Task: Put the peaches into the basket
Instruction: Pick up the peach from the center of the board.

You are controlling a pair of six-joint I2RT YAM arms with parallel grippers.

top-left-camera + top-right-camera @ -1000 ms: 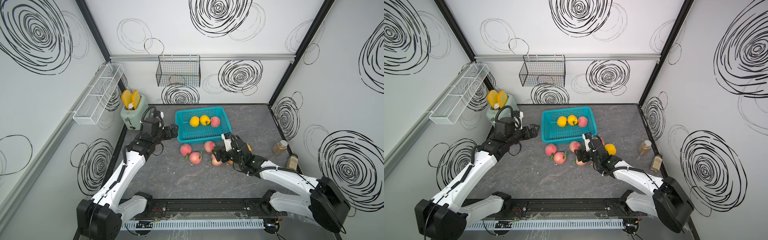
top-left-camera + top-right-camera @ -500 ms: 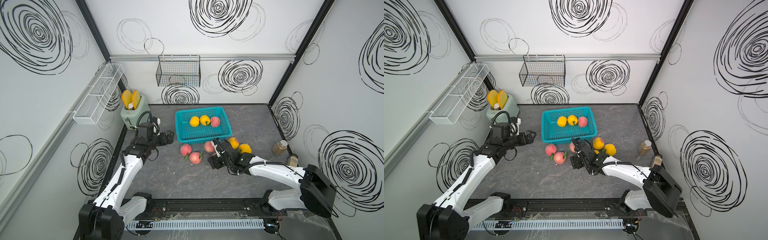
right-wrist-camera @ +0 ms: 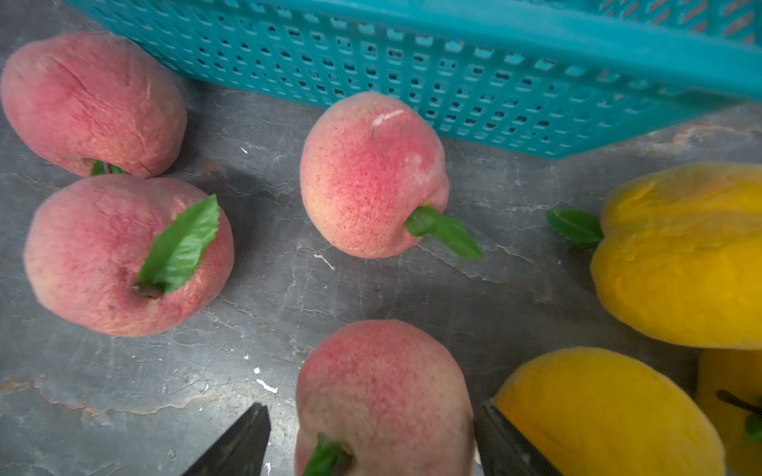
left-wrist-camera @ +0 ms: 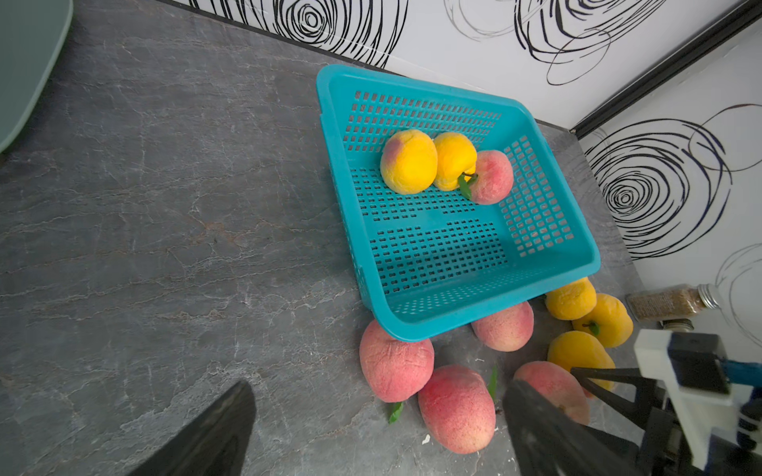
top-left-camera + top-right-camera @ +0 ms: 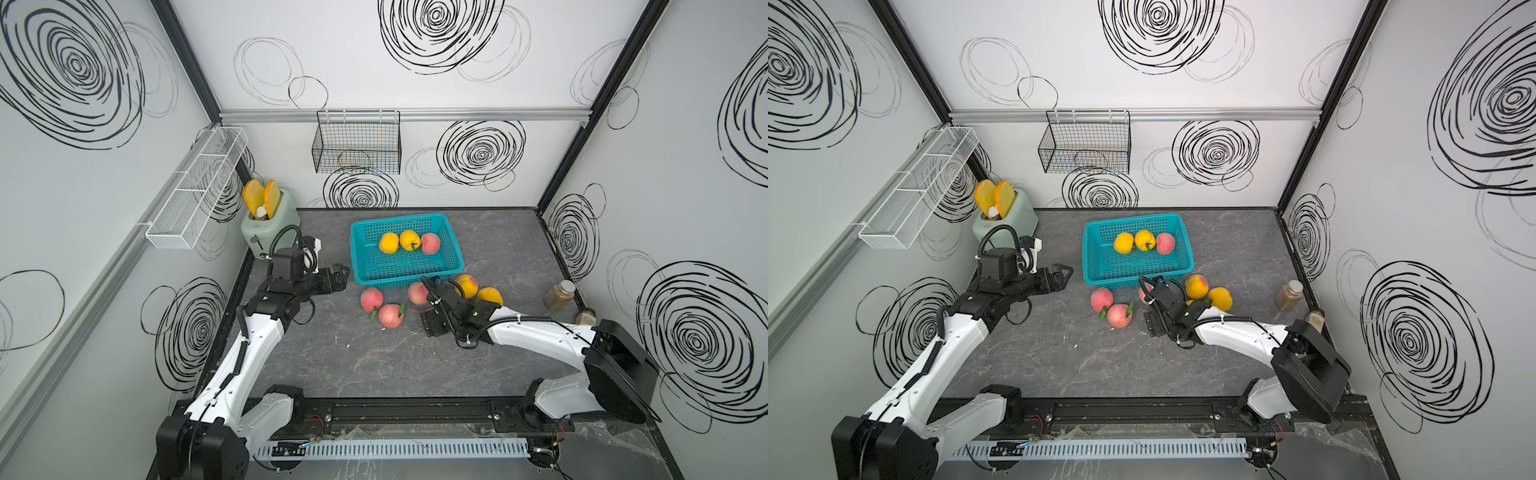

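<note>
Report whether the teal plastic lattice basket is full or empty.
Partly filled: the teal plastic lattice basket holds only two yellow-orange peaches and one pink-red peach; most of its floor is bare.

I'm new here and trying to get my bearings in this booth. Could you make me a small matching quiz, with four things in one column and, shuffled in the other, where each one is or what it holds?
Things:
1. toaster
2. teal basket
3. jars
4. wire basket

Places or contents:
A. hangs on the back wall
B. holds three peaches
C. stand by the right wall
D. holds bread slices

Pairs: 1-D, 2-B, 3-C, 4-A
</note>
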